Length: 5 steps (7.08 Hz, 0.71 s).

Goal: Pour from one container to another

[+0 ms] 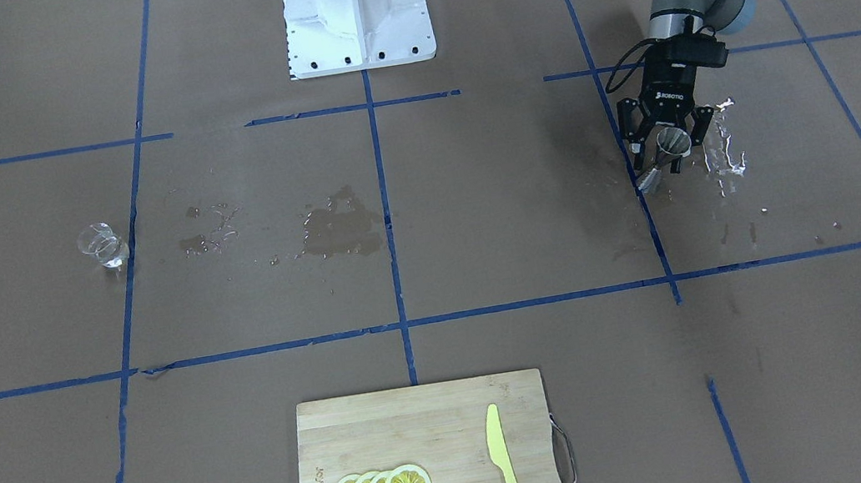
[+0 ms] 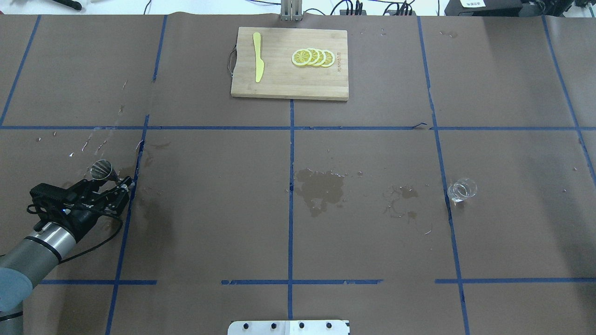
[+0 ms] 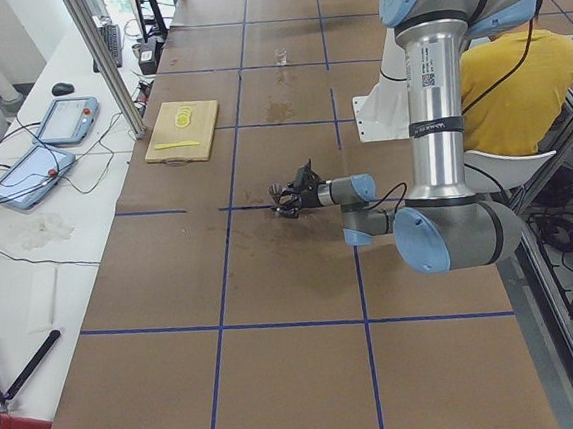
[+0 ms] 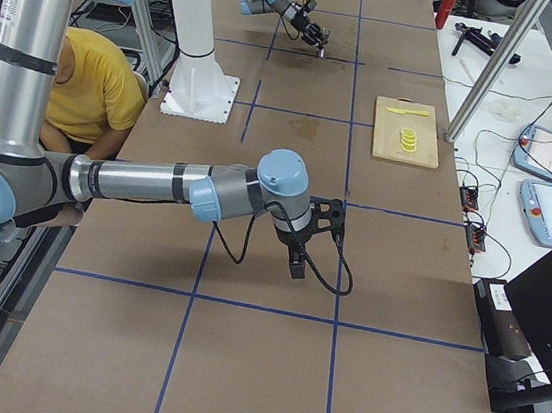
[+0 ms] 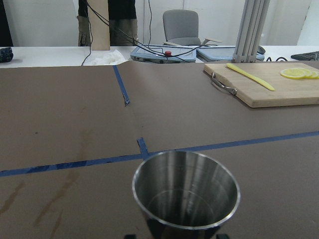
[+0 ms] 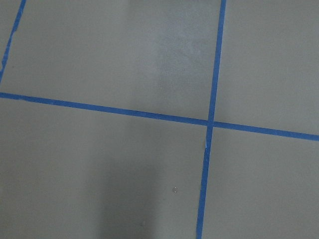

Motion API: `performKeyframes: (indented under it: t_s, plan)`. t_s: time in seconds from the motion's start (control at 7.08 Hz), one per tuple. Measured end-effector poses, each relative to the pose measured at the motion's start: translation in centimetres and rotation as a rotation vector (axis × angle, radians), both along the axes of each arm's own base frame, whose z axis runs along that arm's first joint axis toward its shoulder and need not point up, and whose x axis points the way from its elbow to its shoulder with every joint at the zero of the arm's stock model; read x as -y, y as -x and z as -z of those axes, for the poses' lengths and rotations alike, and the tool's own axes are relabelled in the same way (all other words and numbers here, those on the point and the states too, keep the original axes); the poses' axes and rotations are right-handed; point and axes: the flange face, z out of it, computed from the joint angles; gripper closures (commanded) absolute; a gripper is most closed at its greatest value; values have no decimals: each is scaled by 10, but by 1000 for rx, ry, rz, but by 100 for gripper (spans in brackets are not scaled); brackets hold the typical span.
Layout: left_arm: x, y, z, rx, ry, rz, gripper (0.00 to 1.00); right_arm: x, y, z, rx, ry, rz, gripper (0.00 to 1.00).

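The left pincer point(image 1: 668, 151) is reaching in low and level over the brown surface point(image 2: 209, 223), well away from the board point(image 2: 279, 86), on the robot's side of it and far toward the robot's left. Its fingers point(image 1: 634, 150) are standing spread, one on each side of the jigger point(image 1: 672, 144), and the front view is showing a gap at each side. The jigger is standing with its open mouth up, just in front of the left wrist camera. Bright wet streaks are lying beside it.

The beaker point(image 2: 462, 189) is sitting alone on the surface, nearer the robot than the board and well off toward the robot's right, beside a blue tape line. A dark wet patch point(image 2: 321, 188) is lying between the board and the robot's base.

A yellow knife point(image 2: 257, 63) and a row of lemon slices point(image 2: 313, 57) are lying on the board.

The right pincer point(image 4: 295, 267) is hanging over bare surface, far from the board. It is released, not clenched.
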Motion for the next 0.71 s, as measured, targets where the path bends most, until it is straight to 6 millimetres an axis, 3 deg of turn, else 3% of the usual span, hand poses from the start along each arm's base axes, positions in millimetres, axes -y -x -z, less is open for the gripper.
performKeyframes:
  t_s: [0.14, 0.71]
  plan:
    - [-1, -1, 0, -1, 0, -2, 45, 0, 0, -1, 0, 1, 0, 0]
    - [-2, 0, 0, -1, 0, -3, 45, 0, 0, 0, 0, 1, 0, 0]
